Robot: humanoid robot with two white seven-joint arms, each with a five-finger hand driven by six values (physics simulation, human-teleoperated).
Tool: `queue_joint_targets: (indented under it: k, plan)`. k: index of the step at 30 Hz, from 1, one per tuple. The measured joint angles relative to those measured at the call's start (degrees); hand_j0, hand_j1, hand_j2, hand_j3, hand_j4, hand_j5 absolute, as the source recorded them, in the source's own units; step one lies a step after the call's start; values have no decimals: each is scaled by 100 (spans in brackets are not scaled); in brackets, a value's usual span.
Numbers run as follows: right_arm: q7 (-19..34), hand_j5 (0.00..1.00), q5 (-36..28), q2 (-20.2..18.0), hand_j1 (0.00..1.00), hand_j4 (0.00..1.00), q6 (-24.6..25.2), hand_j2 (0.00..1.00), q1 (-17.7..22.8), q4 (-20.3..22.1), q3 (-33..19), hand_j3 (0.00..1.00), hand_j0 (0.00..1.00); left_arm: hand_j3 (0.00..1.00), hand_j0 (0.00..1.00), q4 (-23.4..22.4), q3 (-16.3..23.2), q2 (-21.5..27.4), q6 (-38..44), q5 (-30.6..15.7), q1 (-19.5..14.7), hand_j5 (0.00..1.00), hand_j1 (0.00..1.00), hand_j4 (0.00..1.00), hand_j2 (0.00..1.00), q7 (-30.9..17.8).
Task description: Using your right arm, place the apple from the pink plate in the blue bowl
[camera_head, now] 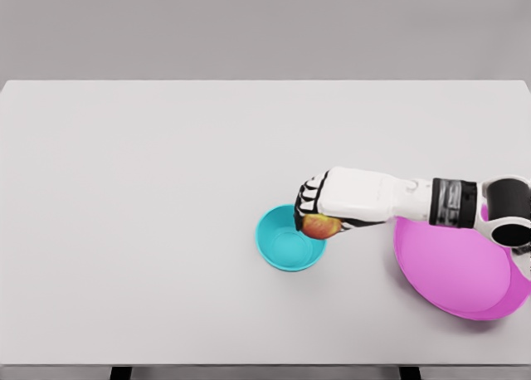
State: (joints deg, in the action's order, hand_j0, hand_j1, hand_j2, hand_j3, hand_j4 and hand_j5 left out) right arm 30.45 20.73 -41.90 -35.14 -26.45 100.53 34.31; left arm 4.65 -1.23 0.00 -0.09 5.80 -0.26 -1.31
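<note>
Holding: right hand (319,210) is gripping the apple (320,226), fingers curled over its top
Apple: hanging over the bowl (286,241) rim nearest the plate (452,268), toward the desk's (166,231) right front
Handling: likely firm, smooth, light; top grasp is suiting it

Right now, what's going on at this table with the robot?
The robot's right hand is holding an apple at the right rim of the blue bowl, its fingers curled over the fruit. The apple has not been let go. The pink plate to the right of the bowl has nothing on the part that shows; the arm crosses over its upper edge. Both dishes sit on a white table. The left arm is out of view.
</note>
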Motion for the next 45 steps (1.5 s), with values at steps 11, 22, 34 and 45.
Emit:
queue_joint_targets:
  k: [11, 22, 34, 45]
  plan:
    - [2, 48, 48, 284, 48, 48, -2, 48, -431, -8, 516, 48, 48, 100, 100, 0, 0, 0, 0, 0, 0, 100, 100, 100, 100, 0]
    - [7, 100, 69, 351, 100, 100, -1, 100, -448, -9, 675, 100, 100, 100, 100, 0, 0, 0, 0, 0, 0, 100, 100, 100, 100, 0]
    - [12, 100, -21, -95, 100, 100, -4, 100, -414, -6, -225, 100, 100, 100, 100, 1, 0, 0, 0, 0, 0, 100, 100, 100, 100, 0]
    - [441, 100, -199, -11, 100, 100, -4, 100, 70, -758, -2185, 100, 100, 100, 100, 1, 0, 0, 0, 0, 0, 100, 100, 100, 100, 0]
